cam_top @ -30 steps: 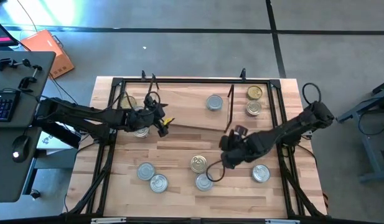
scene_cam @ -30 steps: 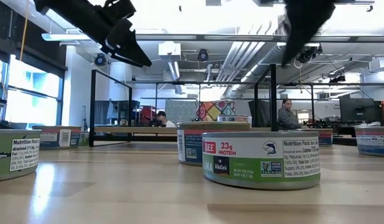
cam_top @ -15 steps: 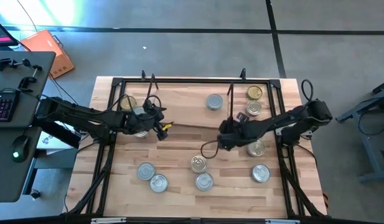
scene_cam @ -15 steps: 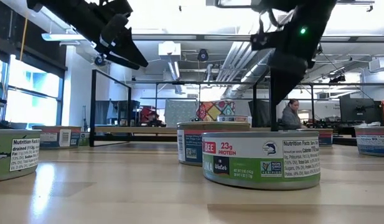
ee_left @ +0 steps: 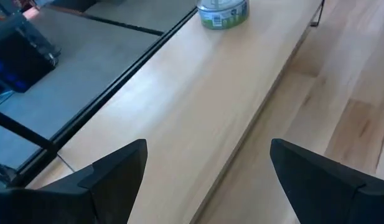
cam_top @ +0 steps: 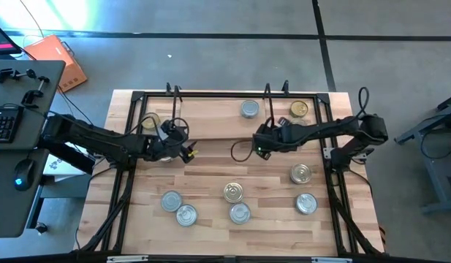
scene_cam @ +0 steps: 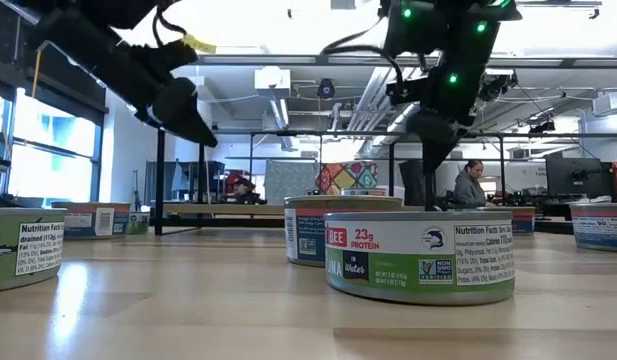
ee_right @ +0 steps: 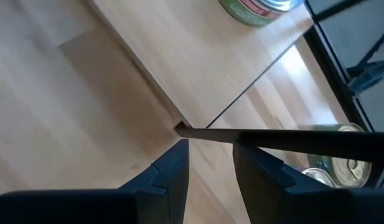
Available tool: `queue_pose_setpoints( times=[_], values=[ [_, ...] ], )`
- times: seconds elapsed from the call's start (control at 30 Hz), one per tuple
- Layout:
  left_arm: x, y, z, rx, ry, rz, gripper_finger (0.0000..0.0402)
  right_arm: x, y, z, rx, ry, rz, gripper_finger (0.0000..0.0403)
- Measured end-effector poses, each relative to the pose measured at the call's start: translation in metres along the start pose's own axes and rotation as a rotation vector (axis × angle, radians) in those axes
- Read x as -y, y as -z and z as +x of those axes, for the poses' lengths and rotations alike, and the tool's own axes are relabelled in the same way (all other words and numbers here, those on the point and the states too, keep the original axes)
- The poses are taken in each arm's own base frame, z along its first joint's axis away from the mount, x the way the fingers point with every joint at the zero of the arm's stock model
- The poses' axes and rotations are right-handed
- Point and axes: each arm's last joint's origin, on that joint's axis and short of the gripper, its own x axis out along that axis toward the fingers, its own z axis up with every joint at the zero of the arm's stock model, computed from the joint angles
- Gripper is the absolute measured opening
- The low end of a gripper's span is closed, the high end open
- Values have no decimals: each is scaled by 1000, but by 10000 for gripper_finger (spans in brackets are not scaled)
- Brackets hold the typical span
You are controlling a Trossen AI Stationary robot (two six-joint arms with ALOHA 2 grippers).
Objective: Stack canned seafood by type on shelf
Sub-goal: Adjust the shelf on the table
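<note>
The shelf (cam_top: 218,120) is a light board with black wire uprights at the table's far middle. One silver-topped can (cam_top: 249,109) stands on its right part. Other cans of the canned seafood stand on the table: gold (cam_top: 299,109), gold (cam_top: 300,174), silver (cam_top: 306,203), gold (cam_top: 233,192) and several silver ones near the front. My left gripper (cam_top: 188,151) hangs open at the shelf's near left corner, its fingers either side of the board's edge (ee_left: 241,143), clear of it. My right gripper (cam_top: 256,147) is at the shelf's near right corner, fingers a little apart and empty. My right gripper (ee_right: 210,146) has its fingertips (ee_right: 179,149) against the black wire (ee_right: 291,140) at the shelf's right end, beside the board's near corner (ee_right: 177,127). The fingers slant down from the table's right side. The wire crosses both tips, and nothing sits between them.
A gold can (ee_right: 341,165) stands on the table under my right arm, just right of the shelf. The black frame rails (cam_top: 137,146) run along the table's sides. In the low view two cans (scene_cam: 418,255) stand close in front. Bare tabletop (cam_top: 210,172) lies between the shelf and the front cans.
My right gripper has gone from the loose cans at the near right toward the far left and down to the shelf's right end. The shelf's right end has swung toward the far edge, carrying the silver can; its near edge now lies square. My left gripper has sunk.
</note>
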Motion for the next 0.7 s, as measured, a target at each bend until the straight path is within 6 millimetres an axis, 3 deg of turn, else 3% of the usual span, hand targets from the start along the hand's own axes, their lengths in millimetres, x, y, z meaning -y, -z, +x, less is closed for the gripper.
queue_pose_setpoints(
  times=[0.27, 0.7],
  values=[
    [-5, 10, 5, -28, -38, 51, 335, 10, -7, 8, 3, 8, 34, 117],
    [-28, 36, 30, -22, -112, 208, 335, 12, -8, 9, 1, 11, 39, 117]
  ],
)
